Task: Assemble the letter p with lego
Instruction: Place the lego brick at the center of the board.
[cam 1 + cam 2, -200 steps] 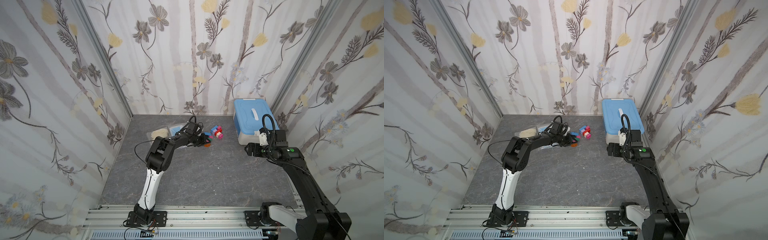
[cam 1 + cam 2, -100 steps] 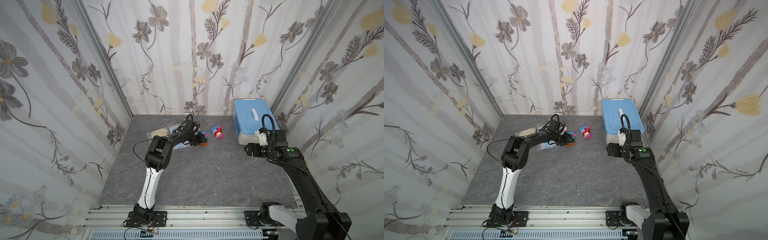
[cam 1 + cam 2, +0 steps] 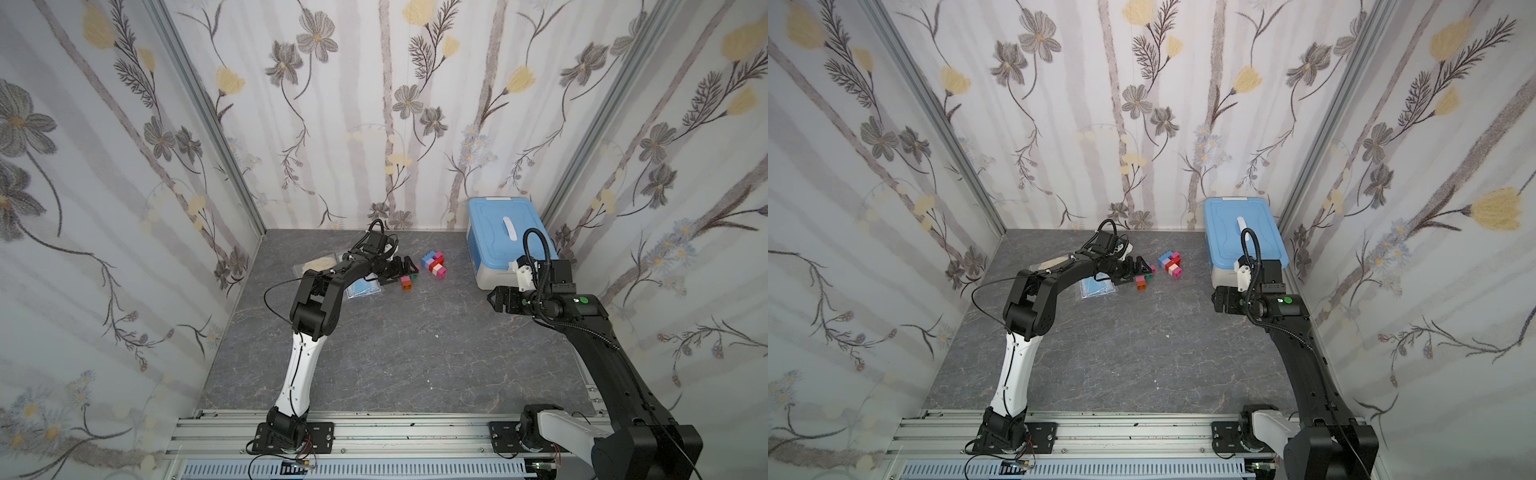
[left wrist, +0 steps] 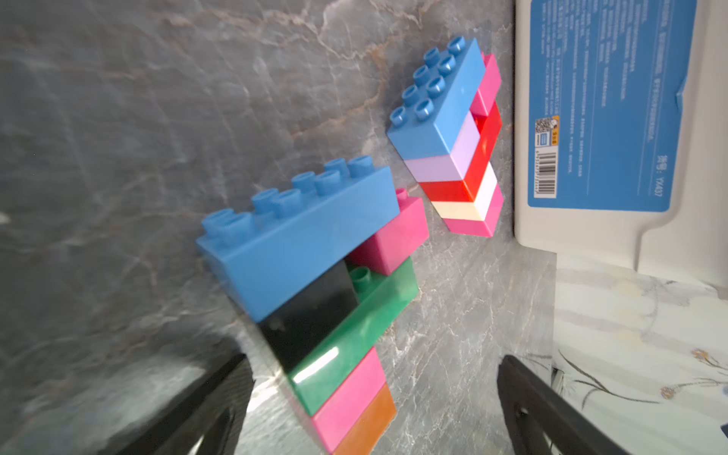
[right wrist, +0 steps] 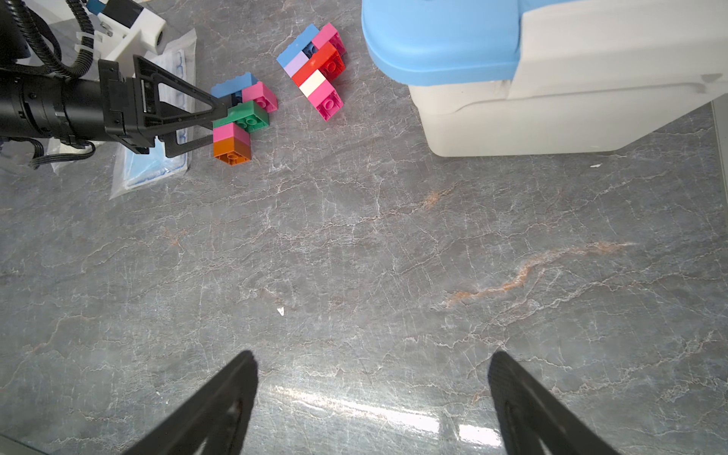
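My left jaws stand wide and hold nothing; the near stack (image 5: 240,118) lies flat on the surface (image 5: 394,256), on the side of those jaws that faces the blue-lidded box (image 5: 512,98); a second stack (image 5: 315,67) lies between it and the box, apart from both; in the right wrist view one fingertip (image 5: 220,105) sits at the near stack's blue-and-black end and the other fingertip (image 5: 197,142) just beside its pink-and-orange end, so its long axis runs roughly along the line between my tips, across my reach; whether either tip touches plastic I cannot tell; I judge that the near stack already reads as a p: orange and pink stem, green bar, black and pink sides, blue bar on top; so the move I expect is to back straight away from the box, tips clear so that nothing drags; my right jaws, also wide and empty, hang by the box's corner, well apart from both stacks, so the left arm is the nearer.
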Robot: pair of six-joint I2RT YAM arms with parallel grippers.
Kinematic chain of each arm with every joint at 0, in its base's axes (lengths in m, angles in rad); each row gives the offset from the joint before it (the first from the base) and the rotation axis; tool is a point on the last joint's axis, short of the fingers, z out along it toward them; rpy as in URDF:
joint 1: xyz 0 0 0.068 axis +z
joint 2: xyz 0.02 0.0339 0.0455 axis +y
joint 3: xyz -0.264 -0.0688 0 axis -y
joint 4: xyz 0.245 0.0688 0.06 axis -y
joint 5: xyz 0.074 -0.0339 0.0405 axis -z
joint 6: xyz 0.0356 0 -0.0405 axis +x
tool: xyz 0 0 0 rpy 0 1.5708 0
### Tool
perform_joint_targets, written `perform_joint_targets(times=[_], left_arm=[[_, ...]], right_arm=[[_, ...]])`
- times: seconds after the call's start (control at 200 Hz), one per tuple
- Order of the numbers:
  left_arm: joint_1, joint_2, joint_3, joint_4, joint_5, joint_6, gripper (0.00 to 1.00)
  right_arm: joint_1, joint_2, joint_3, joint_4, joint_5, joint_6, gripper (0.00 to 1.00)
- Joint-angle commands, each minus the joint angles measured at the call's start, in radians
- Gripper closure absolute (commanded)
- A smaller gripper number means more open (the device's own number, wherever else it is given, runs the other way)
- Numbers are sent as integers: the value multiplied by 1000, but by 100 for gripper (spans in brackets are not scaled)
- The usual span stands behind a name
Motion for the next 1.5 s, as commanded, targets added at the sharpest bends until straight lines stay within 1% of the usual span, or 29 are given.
perform_joint_targets(times=[0.0, 0.095, 0.21, 0.305, 0.375, 0.43, 0.505, 0.605, 0.655, 0.829, 0.964, 1.024, 1.274, 1.494], left_arm=[[13, 24, 33, -193, -141, 55, 0], [22, 32, 68, -202, -149, 71, 0], [26, 44, 108, -201, -142, 86, 0], [26, 42, 117, -170, -114, 86, 0], [26, 15, 95, -123, -96, 84, 0], [26, -21, 53, -68, -79, 84, 0], [29, -84, -16, 16, -51, 82, 0], [36, -170, -112, 104, -25, 72, 0], [41, -207, -154, 131, -15, 67, 0], [55, -329, -299, 205, 6, 67, 0], [67, -387, -372, 238, 17, 65, 0], [72, -401, -382, 250, 21, 65, 0], [75, -401, -382, 268, 42, 55, 0], [75, -390, -382, 265, 51, 55, 0]], right_arm=[[4, 10, 2, 26, -19, -18, 8], [29, 21, 11, 17, 1, -20, 9], [117, 50, 31, 7, 79, -8, 9], [190, 97, 51, 43, 105, 44, 11], [239, 159, 82, 76, 120, 91, 14], [283, 233, 132, 84, 143, 107, 19], [325, 371, 229, 81, 159, 123, 29], [340, 545, 380, 84, 156, 141, 42], [339, 631, 470, 67, 160, 142, 44], [321, 900, 801, -50, 171, 125, 41], [293, 1057, 990, -121, 129, 128, 38], [281, 1116, 1058, -149, 103, 129, 38], [259, 1277, 1243, -219, -9, 156, 37], [239, 1352, 1311, -238, -44, 188, 36]])
